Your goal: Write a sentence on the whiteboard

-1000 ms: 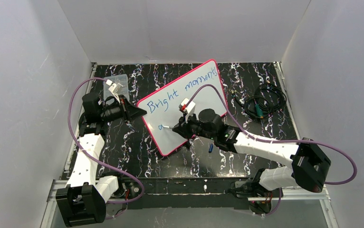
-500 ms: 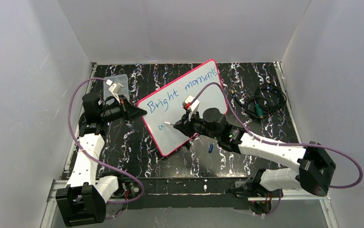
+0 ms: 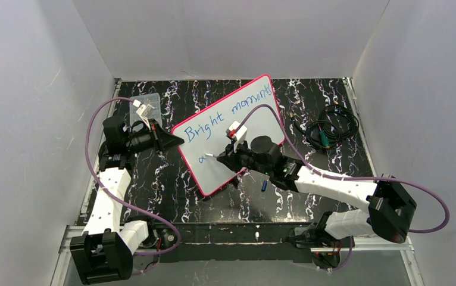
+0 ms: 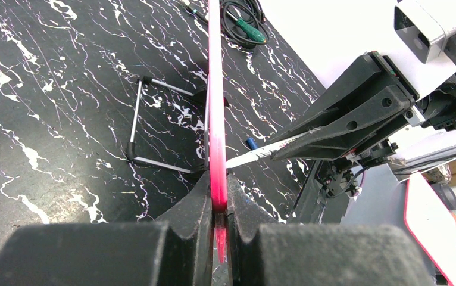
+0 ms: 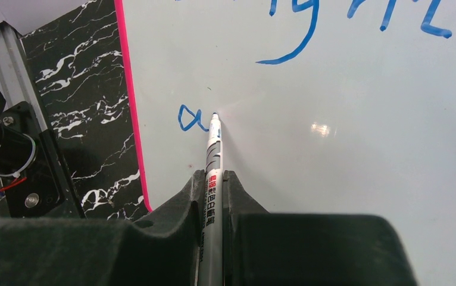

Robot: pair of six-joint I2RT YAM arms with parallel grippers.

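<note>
While the right claw (image 5: 214,179) is clamped tight on a marker (image 5: 214,146), the marker's tip touches the whiteboard (image 5: 344,155) just right of a blue "a" (image 5: 191,118). The left claw (image 4: 216,193) is closed on the board's pink rim (image 4: 216,119) at its left edge. The sentence (image 3: 228,113) reads "Bright moments" above that letter. The board stands slanted mid-bench (image 3: 333,173), towards the far edge.

The whiteboard (image 3: 214,176) is seen in white, edged by a pink-red rim, and the sentence (image 3: 205,128) is written in blue. The surface (image 3: 172,190) is patterned black with white marble veins. A white, blue-tipped marker (image 5: 214,155), printed in grey and red, is framed by the black right pincer (image 5: 214,176).
</note>
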